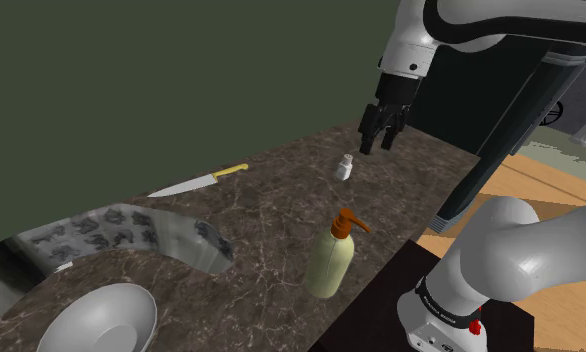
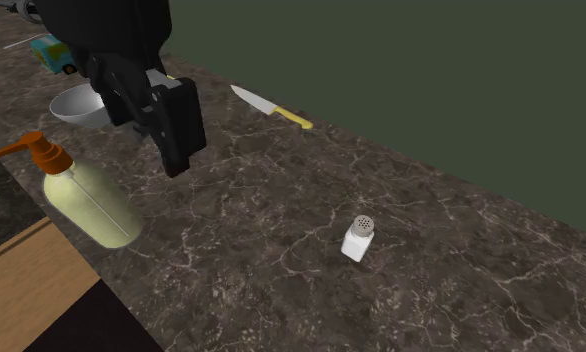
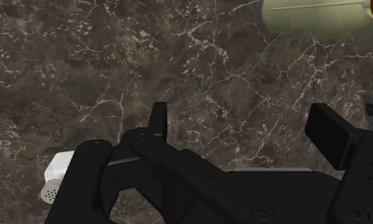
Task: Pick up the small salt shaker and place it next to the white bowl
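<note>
Bowl first, at the shoulder view's lower left: you see it pale and grey-white on the dark marbled counter, with a yellow-handled knife lying farther back. A yellowish pump bottle with an orange top stands near the counter's front edge. Right of that, the small white salt shaker stands upright, well apart from the bowl, and your gripper hovers near it without touching, fingers spread with only bare counter between them.

salt shaker half hidden behind gripper; soap bottle cut off
</note>
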{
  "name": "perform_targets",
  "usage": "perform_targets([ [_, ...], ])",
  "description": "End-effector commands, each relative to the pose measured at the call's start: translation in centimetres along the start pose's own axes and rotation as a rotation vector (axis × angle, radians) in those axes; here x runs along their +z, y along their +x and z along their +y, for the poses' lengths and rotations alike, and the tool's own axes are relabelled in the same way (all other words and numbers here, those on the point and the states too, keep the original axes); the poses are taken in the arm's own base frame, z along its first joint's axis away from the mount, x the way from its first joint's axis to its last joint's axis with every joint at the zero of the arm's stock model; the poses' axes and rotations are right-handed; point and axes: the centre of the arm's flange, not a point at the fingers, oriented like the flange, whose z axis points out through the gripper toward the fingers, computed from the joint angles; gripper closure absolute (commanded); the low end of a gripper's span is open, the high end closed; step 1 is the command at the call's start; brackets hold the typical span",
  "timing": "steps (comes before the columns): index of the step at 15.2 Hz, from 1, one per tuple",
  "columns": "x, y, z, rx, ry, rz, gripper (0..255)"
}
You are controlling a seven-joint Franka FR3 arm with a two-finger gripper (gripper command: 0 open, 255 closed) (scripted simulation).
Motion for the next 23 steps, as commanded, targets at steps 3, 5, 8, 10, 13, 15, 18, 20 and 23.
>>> perform_targets([
  [3, 1.0, 1.5, 1.6, -0.006, -0.014, 0.008, 0],
  [5, 2.0, 3.0, 3.2, -0.011, -0.027, 0.017, 0],
  [8, 3.4, 5.3, 5.7, -0.020, -0.047, 0.029, 0],
  [10, 4.3, 6.8, 7.3, -0.025, -0.061, 0.038, 0],
  [13, 5.6, 9.1, 9.8, -0.033, -0.081, 0.050, 0],
  [15, 6.4, 10.7, 11.4, -0.039, -0.095, 0.058, 0],
  [18, 7.6, 13.1, 13.9, -0.047, -0.115, 0.071, 0],
  [20, 8.3, 14.7, 15.5, -0.053, -0.128, 0.079, 0],
  [23, 9.3, 17.2, 18.0, -0.061, -0.149, 0.092, 0],
])
